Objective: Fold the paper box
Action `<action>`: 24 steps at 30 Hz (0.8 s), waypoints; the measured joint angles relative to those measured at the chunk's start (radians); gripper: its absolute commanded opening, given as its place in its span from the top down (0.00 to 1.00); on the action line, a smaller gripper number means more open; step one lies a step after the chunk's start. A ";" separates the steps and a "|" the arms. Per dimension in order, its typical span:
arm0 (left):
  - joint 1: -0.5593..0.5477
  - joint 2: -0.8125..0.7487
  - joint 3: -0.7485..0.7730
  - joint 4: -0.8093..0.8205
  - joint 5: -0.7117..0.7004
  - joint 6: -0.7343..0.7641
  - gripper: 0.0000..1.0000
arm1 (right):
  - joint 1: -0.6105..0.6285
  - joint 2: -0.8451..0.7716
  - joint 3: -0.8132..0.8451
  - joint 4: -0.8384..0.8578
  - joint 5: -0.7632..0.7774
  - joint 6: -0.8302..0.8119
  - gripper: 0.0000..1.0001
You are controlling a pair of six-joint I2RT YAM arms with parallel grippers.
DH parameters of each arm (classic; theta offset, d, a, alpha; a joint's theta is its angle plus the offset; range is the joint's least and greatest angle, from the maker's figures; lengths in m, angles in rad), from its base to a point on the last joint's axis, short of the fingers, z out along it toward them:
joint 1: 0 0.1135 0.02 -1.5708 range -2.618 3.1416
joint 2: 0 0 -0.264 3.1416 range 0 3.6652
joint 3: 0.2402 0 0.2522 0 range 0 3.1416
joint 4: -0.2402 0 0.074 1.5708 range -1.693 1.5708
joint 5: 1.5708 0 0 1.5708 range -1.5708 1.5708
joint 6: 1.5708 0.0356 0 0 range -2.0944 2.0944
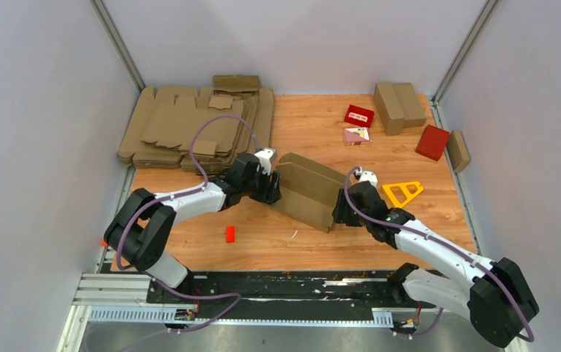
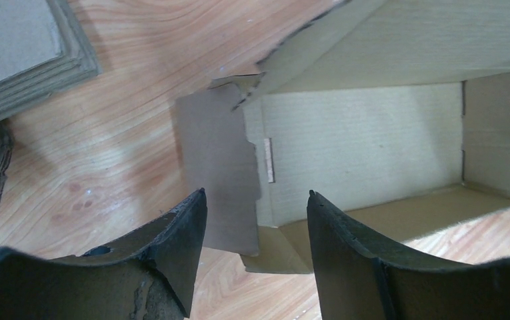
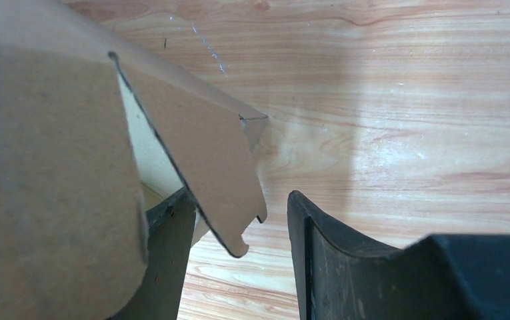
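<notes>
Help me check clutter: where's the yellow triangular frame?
In the top view, the yellow triangular frame lies on the table's right side, just right of the right gripper.

A robotics lab test cell: 3 plain grey panel walls [image 1: 292,44] box in a wood-grain table [image 1: 314,117], with the left arm [image 1: 189,199] and right arm [image 1: 438,246] mounted on a metal rail [image 1: 116,297].

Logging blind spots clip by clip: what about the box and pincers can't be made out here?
Top view: wrists and the paper box hide the tips of the left pincer and right pincer; contact unclear.
Left wrist view: frame edges cut off the box's top and right end.
Right wrist view: a blurred near flap hides the box's inside.
</notes>
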 measured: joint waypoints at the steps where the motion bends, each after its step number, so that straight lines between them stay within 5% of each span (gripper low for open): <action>1: 0.000 0.008 0.005 -0.008 -0.013 0.000 0.40 | -0.002 0.000 0.000 0.000 -0.007 -0.016 0.47; 10: 0.025 0.027 0.015 -0.033 -0.051 -0.017 0.62 | -0.020 0.002 0.000 0.026 -0.126 -0.088 0.33; 24: 0.181 0.021 -0.071 0.129 0.140 -0.127 0.79 | -0.020 0.065 -0.001 0.043 -0.153 -0.105 0.32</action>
